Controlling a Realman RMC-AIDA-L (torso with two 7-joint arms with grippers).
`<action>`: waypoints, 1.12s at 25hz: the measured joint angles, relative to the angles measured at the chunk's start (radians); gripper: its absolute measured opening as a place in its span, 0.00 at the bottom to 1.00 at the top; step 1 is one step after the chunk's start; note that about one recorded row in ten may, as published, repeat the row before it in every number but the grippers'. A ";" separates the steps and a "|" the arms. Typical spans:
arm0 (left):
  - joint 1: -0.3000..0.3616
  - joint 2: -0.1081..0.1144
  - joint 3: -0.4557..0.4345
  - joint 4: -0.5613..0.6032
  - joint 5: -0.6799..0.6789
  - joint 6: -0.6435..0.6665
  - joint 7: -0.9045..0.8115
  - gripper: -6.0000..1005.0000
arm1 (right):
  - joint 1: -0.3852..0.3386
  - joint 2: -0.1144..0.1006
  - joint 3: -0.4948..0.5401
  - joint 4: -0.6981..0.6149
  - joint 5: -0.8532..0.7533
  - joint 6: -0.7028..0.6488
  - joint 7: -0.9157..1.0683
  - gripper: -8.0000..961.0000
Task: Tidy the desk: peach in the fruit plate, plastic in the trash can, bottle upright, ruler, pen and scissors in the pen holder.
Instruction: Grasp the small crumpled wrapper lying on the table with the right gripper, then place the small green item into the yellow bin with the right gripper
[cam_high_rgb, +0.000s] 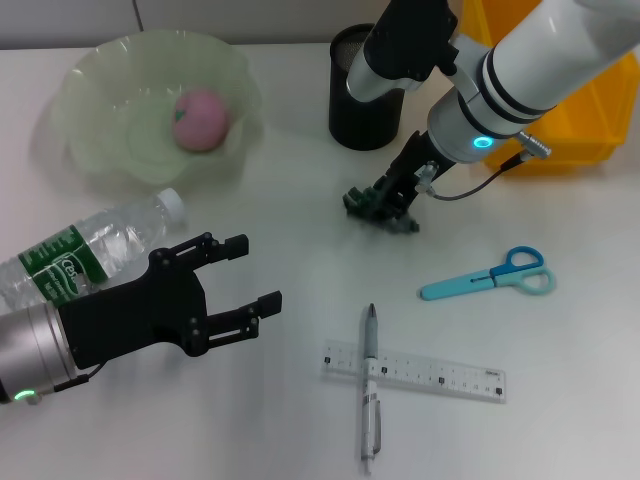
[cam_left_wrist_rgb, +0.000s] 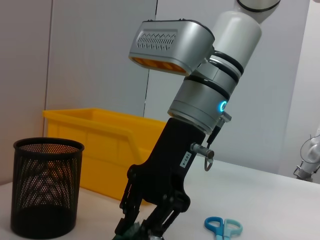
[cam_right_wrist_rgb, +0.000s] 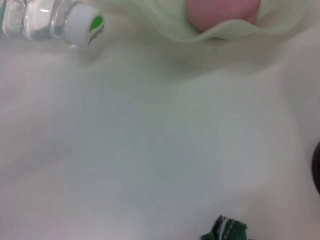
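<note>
Right gripper (cam_high_rgb: 385, 208): angled down near the pen holder (cam_high_rgb: 362, 90), fingers closing around the plastic scrap (cam_high_rgb: 375, 210).
Left gripper (cam_high_rgb: 250, 273): level, fingers spread, holding nothing.

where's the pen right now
In the head view the pen lies on the desk's near right, crossing the ruler, with the scissors farther right.

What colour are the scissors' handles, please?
Blue, lighter on the outer ring; the scissors show best in the head view.
</note>
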 joint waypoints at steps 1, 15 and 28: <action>0.000 0.000 0.000 0.000 0.000 0.000 0.000 0.80 | 0.000 0.000 0.000 0.000 0.000 0.000 0.000 0.48; 0.001 0.000 0.000 0.000 -0.002 0.002 0.000 0.80 | -0.010 0.000 0.000 -0.010 0.002 -0.002 0.000 0.03; 0.002 0.000 -0.007 0.001 -0.005 -0.003 0.000 0.80 | -0.028 0.000 0.002 -0.044 0.002 -0.007 0.000 0.01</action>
